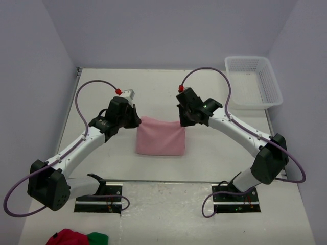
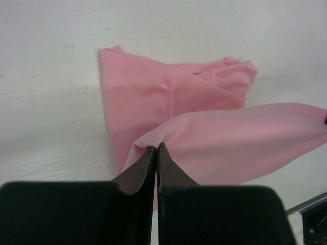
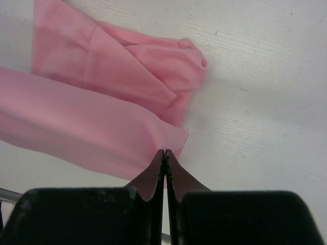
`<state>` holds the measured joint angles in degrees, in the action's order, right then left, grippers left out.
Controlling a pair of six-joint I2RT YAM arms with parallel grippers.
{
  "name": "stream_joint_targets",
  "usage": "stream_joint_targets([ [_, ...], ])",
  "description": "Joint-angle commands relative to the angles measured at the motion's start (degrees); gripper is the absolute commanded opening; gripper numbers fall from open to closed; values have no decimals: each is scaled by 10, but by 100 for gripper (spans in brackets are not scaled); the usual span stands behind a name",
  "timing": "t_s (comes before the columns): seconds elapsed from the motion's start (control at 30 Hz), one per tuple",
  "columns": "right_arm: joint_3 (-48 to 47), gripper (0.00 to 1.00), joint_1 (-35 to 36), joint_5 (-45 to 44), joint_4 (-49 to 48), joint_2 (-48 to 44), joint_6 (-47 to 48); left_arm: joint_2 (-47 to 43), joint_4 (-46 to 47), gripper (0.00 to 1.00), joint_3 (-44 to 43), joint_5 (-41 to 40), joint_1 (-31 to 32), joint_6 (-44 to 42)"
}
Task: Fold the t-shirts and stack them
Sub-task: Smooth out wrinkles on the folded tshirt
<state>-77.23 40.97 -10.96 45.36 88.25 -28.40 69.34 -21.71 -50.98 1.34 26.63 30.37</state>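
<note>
A light pink t-shirt [image 1: 160,136] lies partly folded in the middle of the table. Both grippers hold its near edge lifted off the table. My left gripper [image 1: 137,120] is shut on the left corner of that raised edge [image 2: 156,147]. My right gripper [image 1: 182,122] is shut on the right corner [image 3: 165,151]. In the left wrist view the t-shirt [image 2: 153,97] shows folded layers flat on the table under the lifted band of cloth. The right wrist view shows the t-shirt [image 3: 102,66] the same way, with a tucked sleeve at its right end.
A white plastic basket [image 1: 253,80] stands at the back right of the table. Red and green cloth [image 1: 76,238] lies off the near left edge. The arm bases [image 1: 99,196] sit along the near edge.
</note>
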Motion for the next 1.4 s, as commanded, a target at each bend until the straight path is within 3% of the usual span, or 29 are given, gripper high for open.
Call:
stream_joint_targets([
  [0.0,-21,0,-1,-3,-10,-18,9,-10,30,0,-27,-8,-7,-15],
  [0.5,-70,0,-22,-5,-17,46,33,57,61,0,-58,-6,-33,-31],
  [0.6,-99,0,-45,13,-29,83,49,98,96,0,-76,-7,-51,-32],
  [0.73,-157,0,-95,47,-47,194,83,232,152,0,-118,-11,-68,-53],
  [0.77,-171,0,-105,52,-48,218,85,254,203,0,-117,-28,-68,-53],
  [0.97,-350,0,-151,100,-5,394,92,407,290,0,-193,26,-88,-63],
  [1.13,-423,0,-161,85,41,453,76,505,245,1,-323,60,-90,-108],
  [1.23,-428,0,-167,97,41,467,76,525,243,12,-355,79,-90,-119],
  [1.37,-439,0,-177,104,46,489,75,550,237,15,-395,88,-90,-116],
])
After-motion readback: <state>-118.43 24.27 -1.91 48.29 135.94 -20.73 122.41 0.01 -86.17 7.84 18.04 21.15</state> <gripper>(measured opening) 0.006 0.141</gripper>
